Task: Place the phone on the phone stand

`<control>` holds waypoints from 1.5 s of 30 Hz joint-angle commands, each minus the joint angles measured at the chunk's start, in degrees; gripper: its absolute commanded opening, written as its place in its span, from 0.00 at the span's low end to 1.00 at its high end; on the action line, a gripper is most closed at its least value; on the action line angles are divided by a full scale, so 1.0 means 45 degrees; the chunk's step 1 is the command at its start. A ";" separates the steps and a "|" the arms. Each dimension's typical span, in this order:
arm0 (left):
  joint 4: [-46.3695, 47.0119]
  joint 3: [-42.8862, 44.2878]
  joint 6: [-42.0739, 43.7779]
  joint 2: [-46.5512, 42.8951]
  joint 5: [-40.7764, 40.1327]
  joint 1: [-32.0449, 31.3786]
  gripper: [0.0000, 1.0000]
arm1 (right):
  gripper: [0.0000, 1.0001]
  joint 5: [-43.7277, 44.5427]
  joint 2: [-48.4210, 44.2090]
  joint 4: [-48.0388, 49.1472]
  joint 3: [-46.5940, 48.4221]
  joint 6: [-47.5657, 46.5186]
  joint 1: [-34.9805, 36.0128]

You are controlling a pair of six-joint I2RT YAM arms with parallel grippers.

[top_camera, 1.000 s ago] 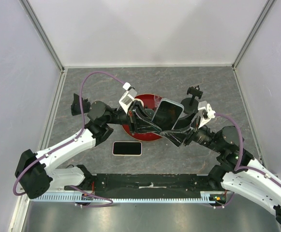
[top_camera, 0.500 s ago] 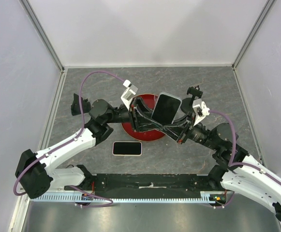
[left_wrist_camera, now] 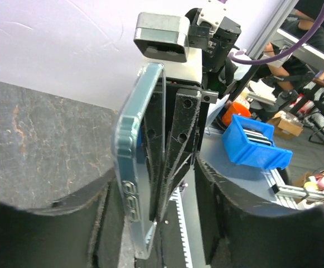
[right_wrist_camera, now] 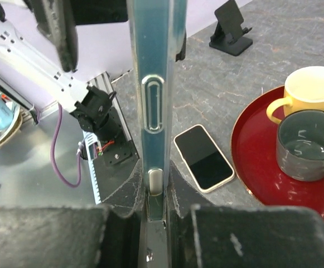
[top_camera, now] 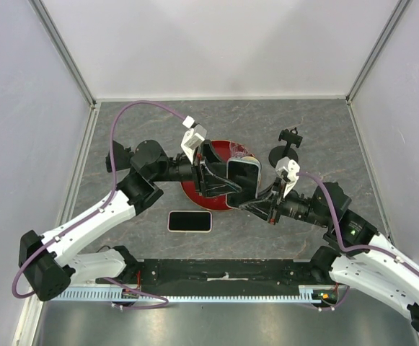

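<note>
Handover is looking underway from my console. Just nearer than the red tray (top_camera: pixel 195 193), a second phone (top_camera: pixel 190 221) is lying flat, screen up. Over the tray's right side my right gripper (right_wrist_camera: pixel 153 195) is pinching the phone (right_wrist_camera: pixel 153 100) by one end. It is slim in a glossy clear case, standing on edge, probably for slotting upright. My left gripper (left_wrist_camera: pixel 150 201) is standing open around it, not gripping. To the left of the tray, the black angular phone stand (top_camera: pixel 289 144) is sitting empty.

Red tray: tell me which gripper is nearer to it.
Left. The left gripper hangs over the red tray's right half; the right gripper sits off its near-right rim, clamping the phone.
</note>
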 commanded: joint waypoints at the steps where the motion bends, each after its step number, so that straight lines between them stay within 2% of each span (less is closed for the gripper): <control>1: -0.0731 0.0929 0.1075 -0.0030 0.1004 -0.0021 0.51 | 0.00 -0.0284 -0.0172 -0.0761 0.0967 -0.0701 -0.0029; 4: -0.1219 0.1262 0.1309 0.0244 0.1473 -0.0021 0.40 | 0.00 -0.0382 -0.0016 -0.1503 0.1279 -0.0994 -0.0029; 7: -0.1376 0.1419 0.1426 0.0342 0.1805 -0.0002 0.38 | 0.00 -0.0363 0.0024 -0.2050 0.1494 -0.1228 -0.0048; 8: -0.1531 0.1458 0.1562 0.0362 0.1864 -0.0021 0.39 | 0.00 -0.0285 0.0005 -0.2303 0.1572 -0.1229 -0.0048; 9: -0.1630 0.1478 0.1641 0.0343 0.1865 -0.0021 0.46 | 0.00 -0.0226 -0.0015 -0.2364 0.1573 -0.1268 -0.0029; 12: -0.1942 0.1556 0.1973 0.0206 0.1787 -0.0021 0.52 | 0.00 -0.0265 -0.0074 -0.2578 0.1573 -0.1307 -0.0048; 18: -0.2119 0.1575 0.2149 0.0128 0.1669 -0.0021 0.54 | 0.00 -0.0538 0.0024 -0.2735 0.1592 -0.1288 -0.0029; 20: -0.2177 0.1576 0.2207 0.0147 0.1650 -0.0021 0.50 | 0.00 -0.0616 0.0043 -0.2735 0.1592 -0.1268 -0.0029; 23: -0.2255 0.1615 0.2324 0.0147 0.1708 -0.0021 0.19 | 0.00 -0.0753 0.0121 -0.2793 0.1592 -0.1249 -0.0029; 24: -0.2294 0.1634 0.2325 0.0147 0.1708 -0.0021 0.18 | 0.00 -0.0811 0.0180 -0.2774 0.1573 -0.1249 -0.0029; 25: -0.2295 0.1654 0.2325 0.0147 0.1786 -0.0021 0.20 | 0.00 -0.0870 0.0258 -0.2794 0.1553 -0.1249 -0.0029; 26: -0.2295 0.1654 0.2286 0.0147 0.1787 -0.0002 0.29 | 0.00 -0.0948 0.0278 -0.2774 0.1534 -0.1229 -0.0029; 29: -0.2353 0.1654 0.2305 0.0128 0.1650 -0.0021 0.43 | 0.00 -0.1026 0.0434 -0.2774 0.1495 -0.1229 -0.0029; 32: -0.2392 0.1673 0.2344 0.0069 0.1630 -0.0002 0.47 | 0.00 -0.1105 0.0473 -0.2774 0.1455 -0.1210 -0.0048; 34: -0.2392 0.1673 0.2345 0.0069 0.1708 -0.0021 0.46 | 0.00 -0.1124 0.0454 -0.2774 0.1475 -0.1190 -0.0029; 37: -0.2392 0.1732 0.2364 0.0205 0.2000 -0.0021 0.29 | 0.00 -0.1105 0.0356 -0.2619 0.1436 -0.1113 -0.0029; 38: -0.2392 0.1790 0.2325 0.0264 0.2059 -0.0021 0.17 | 0.00 -0.1124 0.0375 -0.2560 0.1397 -0.1112 -0.0029; 40: -0.2392 0.1829 0.2306 0.0381 0.2041 -0.0021 0.02 | 0.00 -0.1183 0.0473 -0.2559 0.1378 -0.1034 -0.0029; 42: -0.2431 0.1771 0.2383 0.0343 0.1827 -0.0041 0.02 | 0.00 -0.0622 0.0609 -0.2637 0.1358 -0.0937 -0.0029; 43: -0.2509 0.1713 0.2577 0.0265 0.1168 -0.0041 0.02 | 0.09 -0.0094 0.0629 -0.2889 0.1338 -0.0724 -0.0029; 44: -0.3012 0.1635 0.2772 0.0168 0.0640 -0.0060 0.02 | 0.40 0.0839 0.0629 -0.3123 0.1319 -0.0470 -0.0009; 45: -0.3462 0.1673 0.3045 0.0089 -0.1125 -0.0118 0.02 | 0.54 0.1757 0.0533 -0.3377 0.1299 -0.0236 -0.0028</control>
